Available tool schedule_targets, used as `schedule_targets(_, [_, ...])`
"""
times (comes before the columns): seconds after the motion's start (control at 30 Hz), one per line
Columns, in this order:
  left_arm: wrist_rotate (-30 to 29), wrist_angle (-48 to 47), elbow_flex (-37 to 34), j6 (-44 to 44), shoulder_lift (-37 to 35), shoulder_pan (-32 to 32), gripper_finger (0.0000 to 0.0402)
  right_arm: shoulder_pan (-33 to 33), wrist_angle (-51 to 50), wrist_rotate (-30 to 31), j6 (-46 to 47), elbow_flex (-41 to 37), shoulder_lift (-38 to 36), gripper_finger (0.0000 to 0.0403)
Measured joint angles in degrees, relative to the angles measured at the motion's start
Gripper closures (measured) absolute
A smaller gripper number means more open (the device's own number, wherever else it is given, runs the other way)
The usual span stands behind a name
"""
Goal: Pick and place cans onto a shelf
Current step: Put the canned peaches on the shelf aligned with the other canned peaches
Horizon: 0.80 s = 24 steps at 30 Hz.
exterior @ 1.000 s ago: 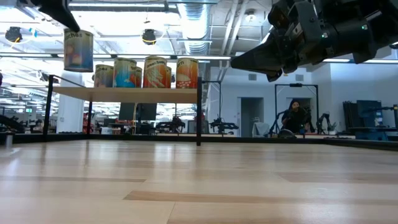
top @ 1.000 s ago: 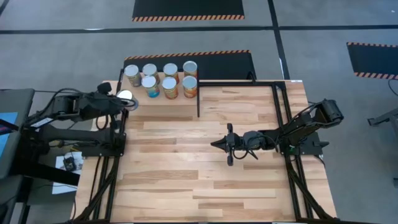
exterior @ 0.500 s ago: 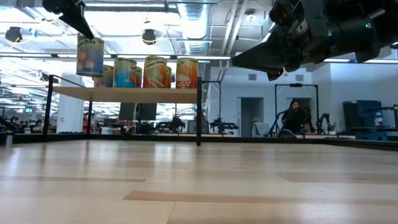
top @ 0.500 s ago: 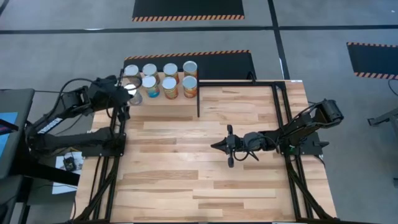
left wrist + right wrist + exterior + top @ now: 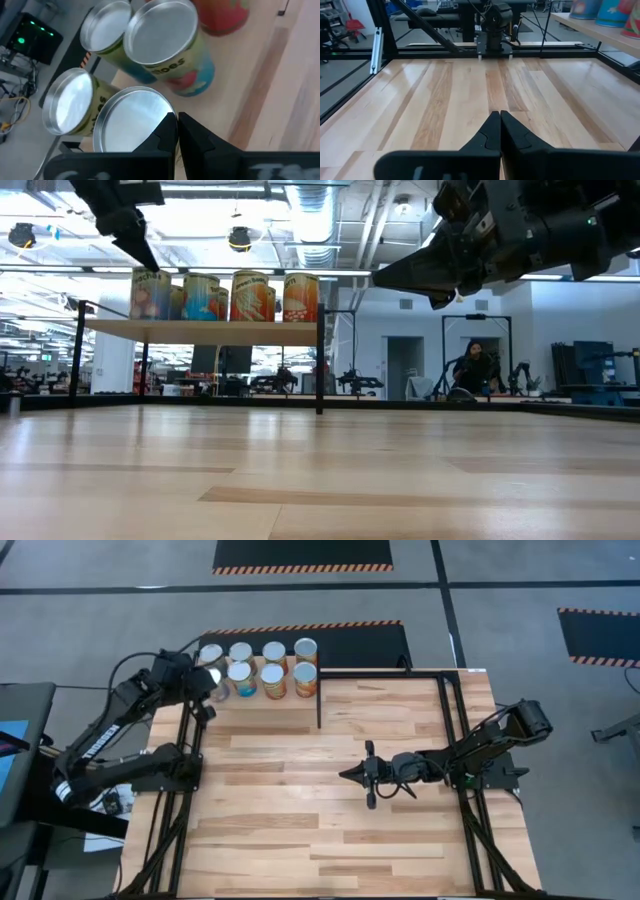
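Several cans with silver tops stand in two rows on the light-wood shelf (image 5: pixel 200 331). One more can (image 5: pixel 150 294), with a blue and yellow label, is at the left end of the front row, and my left gripper (image 5: pixel 177 120) is shut on its top rim. In the high view this can (image 5: pixel 213 679) shows next to a blue-labelled can (image 5: pixel 240 675). My right gripper (image 5: pixel 345 772) hangs shut and empty above the middle of the table. My left gripper pinches the can's top rim (image 5: pixel 168 111) between its two fingers, at one spot on the edge. The fingers (image 5: pixel 140 252) slant down onto it from the table's left side. The can is upright, its base level with the shelf top; whether it rests there I cannot tell.
Two cans (image 5: pixel 162 37) stand close beside the held one on the shelf. A black post (image 5: pixel 320 355) marks the shelf's right end. The plank tabletop (image 5: pixel 330 830) lies bare in front of the shelf and around my right gripper.
My left gripper has swung from beside the table's left edge toward the shelf and gone down, turning as it went. The can came with it, from above and left of the shelf down to the level of the other cans.
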Motion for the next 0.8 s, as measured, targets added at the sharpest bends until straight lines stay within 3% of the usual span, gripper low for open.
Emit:
schedule_targets(0.37, [1.42,1.78,0.0,0.67,1.45,1.47,0.0402,0.0,-0.09,0.0,0.02,0.0,0.0,0.0391])
schedule_targets(0.8, [-2.16,2.57,0.07,0.19,2.47,1.45,0.0401,0.09,-0.28,-0.02,0.04,0.0,0.0,0.0391])
